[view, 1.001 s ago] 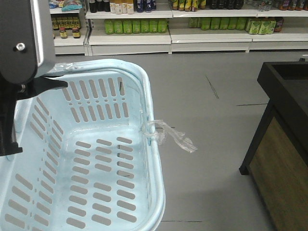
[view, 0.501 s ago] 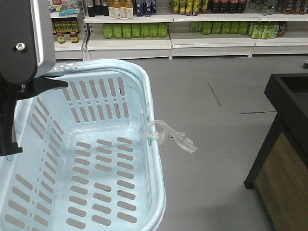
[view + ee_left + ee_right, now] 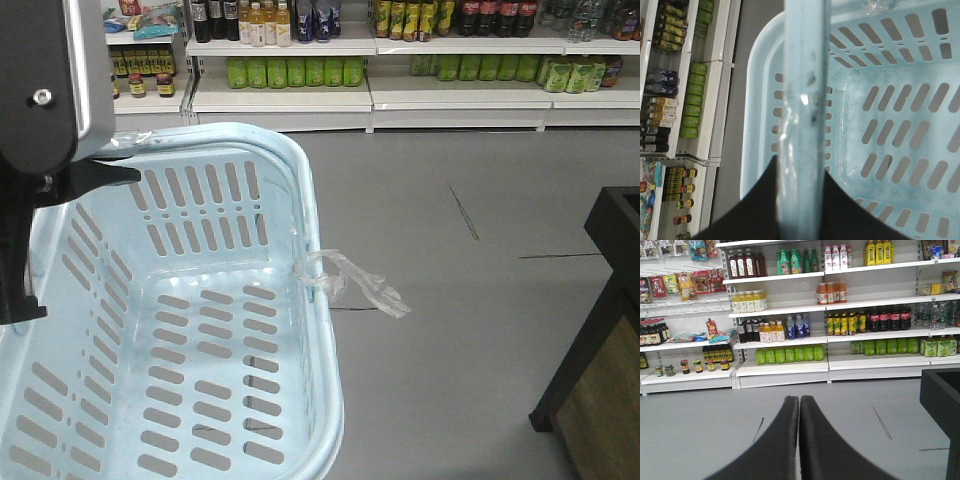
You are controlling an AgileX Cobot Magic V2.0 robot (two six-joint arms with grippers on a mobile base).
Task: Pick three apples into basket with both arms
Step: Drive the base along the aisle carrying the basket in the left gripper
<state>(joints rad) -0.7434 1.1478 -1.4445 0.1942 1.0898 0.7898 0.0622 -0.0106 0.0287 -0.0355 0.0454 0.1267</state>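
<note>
Gripping the handle (image 3: 804,75) of the basket (image 3: 322,360) with my left pincer (image 3: 801,166), I hold it above the grey floor (image 3: 450,300); my right pincer (image 3: 799,407) is closed, tips touching, facing the far shelves (image 3: 790,368).

— Bright, even light; shelves (image 3: 790,367) at twelve o'clock look sharp.
— The basket handle (image 3: 801,60) blurs near the left wrist lens, one white glint at its centre; floor (image 3: 450,300) shadows faint.

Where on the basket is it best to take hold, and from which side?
By its handle bar, from above: slim and straight, it fits between the fingers of the left gripper, which flank it. The basket rim is broader and curved.
</note>
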